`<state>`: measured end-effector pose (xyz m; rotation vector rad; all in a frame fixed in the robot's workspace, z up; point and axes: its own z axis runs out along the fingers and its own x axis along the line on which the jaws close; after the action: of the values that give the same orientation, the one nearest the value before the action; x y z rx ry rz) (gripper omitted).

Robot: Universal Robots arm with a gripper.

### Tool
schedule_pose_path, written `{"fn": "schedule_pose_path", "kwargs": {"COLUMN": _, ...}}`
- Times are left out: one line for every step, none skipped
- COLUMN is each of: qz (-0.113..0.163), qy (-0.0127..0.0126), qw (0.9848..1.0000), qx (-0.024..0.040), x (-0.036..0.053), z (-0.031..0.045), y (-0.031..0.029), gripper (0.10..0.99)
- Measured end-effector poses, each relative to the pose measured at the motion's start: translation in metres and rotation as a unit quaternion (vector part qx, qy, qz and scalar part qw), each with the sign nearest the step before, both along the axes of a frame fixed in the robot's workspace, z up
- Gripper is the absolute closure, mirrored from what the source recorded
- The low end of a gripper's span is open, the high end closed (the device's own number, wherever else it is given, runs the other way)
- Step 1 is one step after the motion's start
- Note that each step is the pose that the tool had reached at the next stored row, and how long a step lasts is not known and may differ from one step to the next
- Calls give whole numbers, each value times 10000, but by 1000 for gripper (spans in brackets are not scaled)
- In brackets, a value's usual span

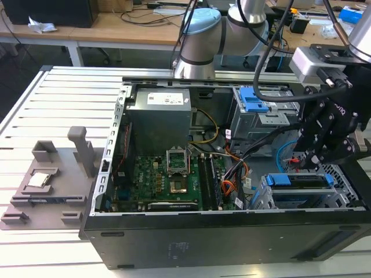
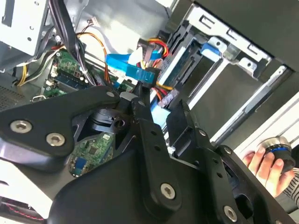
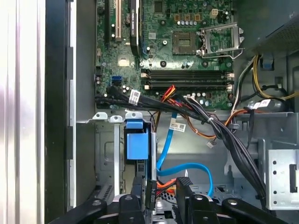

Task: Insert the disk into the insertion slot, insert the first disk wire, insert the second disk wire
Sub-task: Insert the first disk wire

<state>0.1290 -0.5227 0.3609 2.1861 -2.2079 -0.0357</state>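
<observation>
Slatted metal table (image 1: 58, 110), cluttered benches (image 1: 116, 29) behind; your disk (image 1: 301, 180) already sits in the slot (image 1: 266, 196). Gripper (image 1: 309, 164) hangs just above, jaws apart, the red-orange first wire (image 3: 166, 183) showing between them. Mind the blue second wire (image 3: 187, 169) looping beside it: you could snag or kink it going down.

The arm (image 1: 194, 58) is made of silver tubes and rounded joints with pale blue-grey caps (image 1: 201, 20). Black cables (image 1: 259, 63) hang along it. At the wrist, on the exterior view's right, sits a pale grey box (image 1: 310, 61) with a black fitting. The gripper (image 1: 308, 165) is matt black with faint white print. In the second wrist view its linked fingers (image 2: 152, 144) carry silver screws (image 2: 167, 190).
</observation>
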Motion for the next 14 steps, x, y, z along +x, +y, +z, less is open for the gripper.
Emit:
{"fn": "schedule_pose_path", "kwargs": {"qz": -1, "qy": 0, "qw": 10000, "qx": -2, "x": 3, "z": -23, "y": 0, "gripper": 667}}
{"fn": "schedule_pose_path", "kwargs": {"qz": 0, "qy": 0, "qw": 10000, "qx": -2, "x": 3, "z": -23, "y": 0, "gripper": 667}}
{"fn": "schedule_pose_path", "kwargs": {"qz": 0, "qy": 0, "qw": 10000, "qx": -2, "x": 3, "z": -23, "y": 0, "gripper": 667}}
{"fn": "schedule_pose_path", "kwargs": {"qz": 0, "qy": 0, "qw": 10000, "qx": -1, "x": 3, "z": -24, "y": 0, "gripper": 667}}
{"fn": "schedule_pose_path", "kwargs": {"qz": 0, "qy": 0, "qw": 10000, "qx": -1, "x": 4, "z": -24, "y": 0, "gripper": 667}}
{"fn": "schedule_pose_path", "kwargs": {"qz": 0, "qy": 0, "qw": 10000, "qx": -1, "x": 3, "z": -24, "y": 0, "gripper": 682}}
{"fn": "schedule_pose_path", "kwargs": {"qz": 0, "qy": 0, "qw": 10000, "qx": -1, "x": 3, "z": -24, "y": 0, "gripper": 682}}
{"fn": "schedule_pose_path", "kwargs": {"qz": 0, "qy": 0, "qw": 10000, "qx": -1, "x": 3, "z": -24, "y": 0, "gripper": 745}}
{"fn": "schedule_pose_path", "kwargs": {"qz": 0, "qy": 0, "qw": 10000, "qx": -1, "x": 3, "z": -24, "y": 0, "gripper": 808}}
{"fn": "schedule_pose_path", "kwargs": {"qz": 0, "qy": 0, "qw": 10000, "qx": -1, "x": 3, "z": -24, "y": 0, "gripper": 871}}
{"fn": "schedule_pose_path", "kwargs": {"qz": 0, "qy": 0, "qw": 10000, "qx": -1, "x": 3, "z": -25, "y": 0, "gripper": 918}}
{"fn": "schedule_pose_path", "kwargs": {"qz": 0, "qy": 0, "qw": 10000, "qx": -1, "x": 3, "z": -25, "y": 0, "gripper": 922}}
{"fn": "schedule_pose_path", "kwargs": {"qz": 0, "qy": 0, "qw": 10000, "qx": -1, "x": 3, "z": -25, "y": 0, "gripper": 922}}
{"fn": "schedule_pose_path", "kwargs": {"qz": 0, "qy": 0, "qw": 10000, "qx": -1, "x": 3, "z": -25, "y": 0, "gripper": 922}}
